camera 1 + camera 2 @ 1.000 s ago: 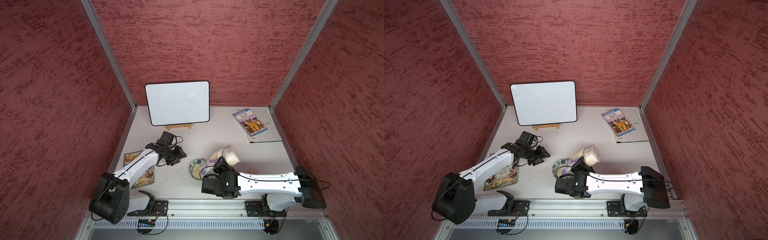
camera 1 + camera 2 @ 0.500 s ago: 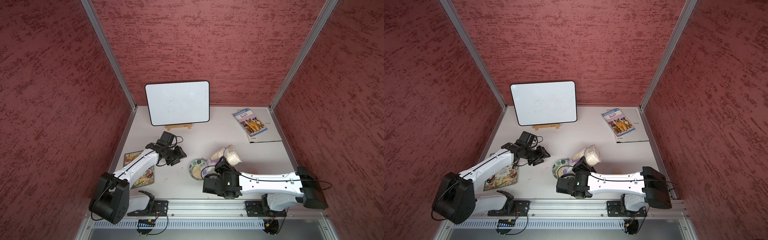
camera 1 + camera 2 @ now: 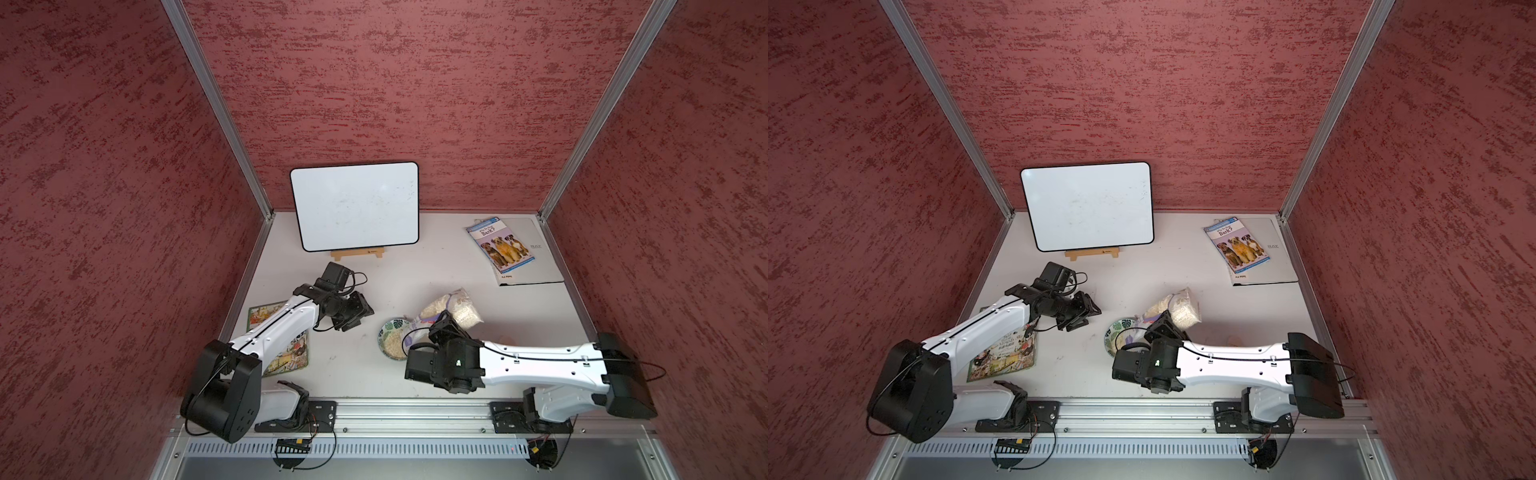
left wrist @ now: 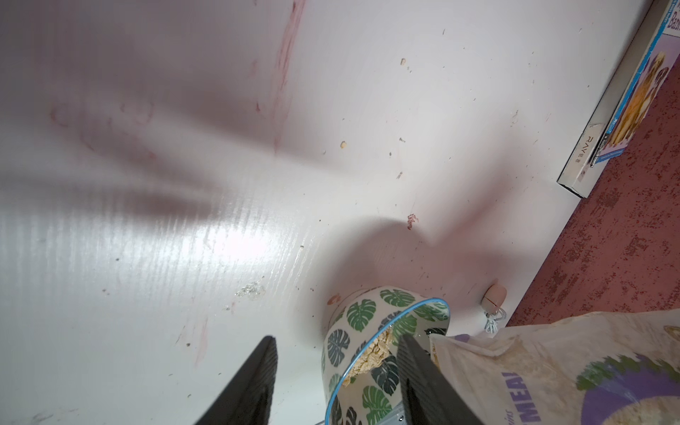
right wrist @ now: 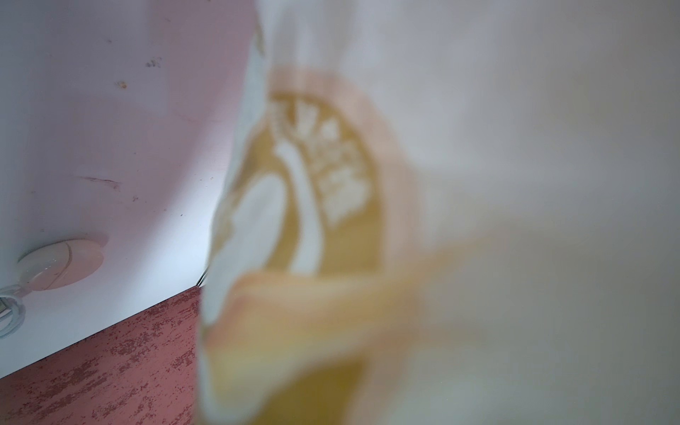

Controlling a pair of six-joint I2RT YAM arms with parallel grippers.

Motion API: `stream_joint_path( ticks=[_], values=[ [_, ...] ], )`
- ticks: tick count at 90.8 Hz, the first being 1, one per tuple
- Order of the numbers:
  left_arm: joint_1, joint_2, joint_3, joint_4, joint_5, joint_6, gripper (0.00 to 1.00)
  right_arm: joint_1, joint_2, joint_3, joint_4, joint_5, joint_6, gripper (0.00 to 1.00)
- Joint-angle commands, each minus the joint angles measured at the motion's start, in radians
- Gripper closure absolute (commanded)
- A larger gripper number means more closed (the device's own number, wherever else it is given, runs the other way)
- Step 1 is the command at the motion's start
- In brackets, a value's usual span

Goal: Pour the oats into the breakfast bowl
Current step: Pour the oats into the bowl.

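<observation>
Right hand (image 3: 441, 329) grips tilted oats bag (image 3: 453, 306) over breakfast bowl (image 3: 388, 332); left hand (image 3: 358, 318) parted, empty, beside bowl; pink disc (image 4: 494, 296) near

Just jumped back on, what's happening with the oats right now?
The right gripper is shut on the oats bag, holding it tipped with its low end at the breakfast bowl. A heap of oats already lies in the bowl. The left gripper is open and empty, beside the bowl without touching it. Whether flakes are falling at this moment I cannot tell.
</observation>
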Motion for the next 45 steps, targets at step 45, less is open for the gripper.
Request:
stream_joint_path(
  ticks=[45],
  values=[
    [-0.004, 0.016, 0.026, 0.014, -0.009, -0.004, 0.45, -0.073, -0.036, 0.026, 0.161, 0.065, -0.137, 0.77]
  ],
)
